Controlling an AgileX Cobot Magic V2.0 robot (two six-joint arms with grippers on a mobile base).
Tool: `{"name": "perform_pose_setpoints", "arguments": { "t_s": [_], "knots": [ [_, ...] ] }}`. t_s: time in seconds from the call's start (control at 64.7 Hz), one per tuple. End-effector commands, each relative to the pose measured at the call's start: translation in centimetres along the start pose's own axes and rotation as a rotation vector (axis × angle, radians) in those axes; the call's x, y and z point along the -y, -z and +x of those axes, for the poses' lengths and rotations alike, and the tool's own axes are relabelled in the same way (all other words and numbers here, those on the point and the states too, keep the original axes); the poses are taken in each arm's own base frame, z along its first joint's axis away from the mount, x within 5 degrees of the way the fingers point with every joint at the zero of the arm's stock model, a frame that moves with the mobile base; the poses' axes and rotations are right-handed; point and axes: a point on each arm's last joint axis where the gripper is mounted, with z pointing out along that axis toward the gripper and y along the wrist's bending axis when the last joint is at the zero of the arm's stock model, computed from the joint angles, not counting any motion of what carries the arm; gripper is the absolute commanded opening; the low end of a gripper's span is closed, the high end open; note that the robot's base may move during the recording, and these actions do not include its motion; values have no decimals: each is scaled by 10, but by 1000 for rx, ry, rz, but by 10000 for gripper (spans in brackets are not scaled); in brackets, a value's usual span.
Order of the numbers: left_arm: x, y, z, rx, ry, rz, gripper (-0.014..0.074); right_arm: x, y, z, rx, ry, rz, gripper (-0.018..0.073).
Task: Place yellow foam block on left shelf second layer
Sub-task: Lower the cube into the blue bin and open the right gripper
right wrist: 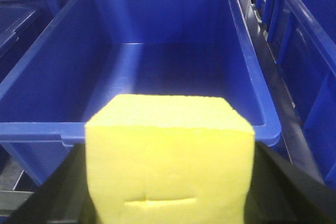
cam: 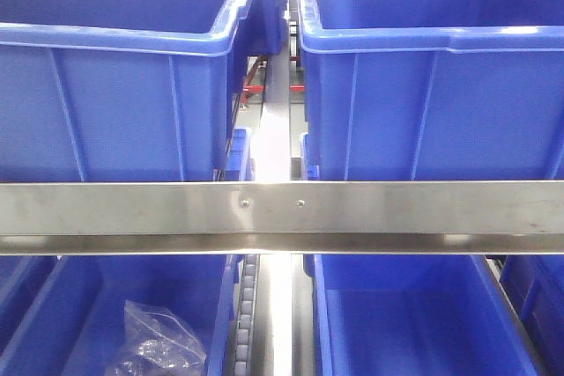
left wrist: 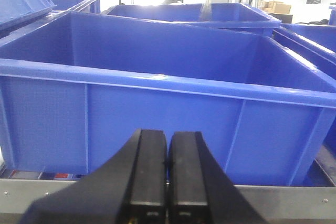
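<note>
The yellow foam block (right wrist: 169, 156) fills the lower middle of the right wrist view. My right gripper (right wrist: 170, 187) is shut on it, and its black fingers (right wrist: 60, 192) show on both sides of the block. The block hangs just before the near rim of an empty blue bin (right wrist: 31, 129). In the left wrist view my left gripper (left wrist: 168, 153) is shut with nothing between its pads. It points at the front wall of another empty blue bin (left wrist: 157, 85). Neither gripper nor the block appears in the front view.
A steel shelf rail (cam: 282, 209) crosses the front view. Above it stand two blue bins, left (cam: 115, 41) and right (cam: 423, 37). Below it, the left bin holds a clear plastic bag (cam: 159, 345), and another bin (cam: 397, 314) stands at the right. More blue bins surround both wrist views.
</note>
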Motion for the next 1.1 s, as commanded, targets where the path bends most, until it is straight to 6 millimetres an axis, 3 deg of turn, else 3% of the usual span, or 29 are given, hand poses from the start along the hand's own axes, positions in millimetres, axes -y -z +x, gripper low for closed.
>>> {"name": "perform_pose_setpoints", "arguments": {
  "t_s": [0.0,0.479,0.603,0.773,0.866,1.082],
  "knots": [
    [1,1,0,76,8,14,136,-1,3,-20,131,13,1,392],
    [1,1,0,76,8,14,136,-1,1,-23,166,13,-2,392],
    [1,1,0,76,8,14,136,-2,-11,-32,145,13,-1,392],
    [1,1,0,76,8,14,136,-3,-47,-56,122,12,2,392],
    [1,1,0,76,8,14,136,-4,-79,-68,78,12,5,392],
    [1,1,0,76,8,14,136,-4,-154,-67,3,12,8,392]
  ]
}}
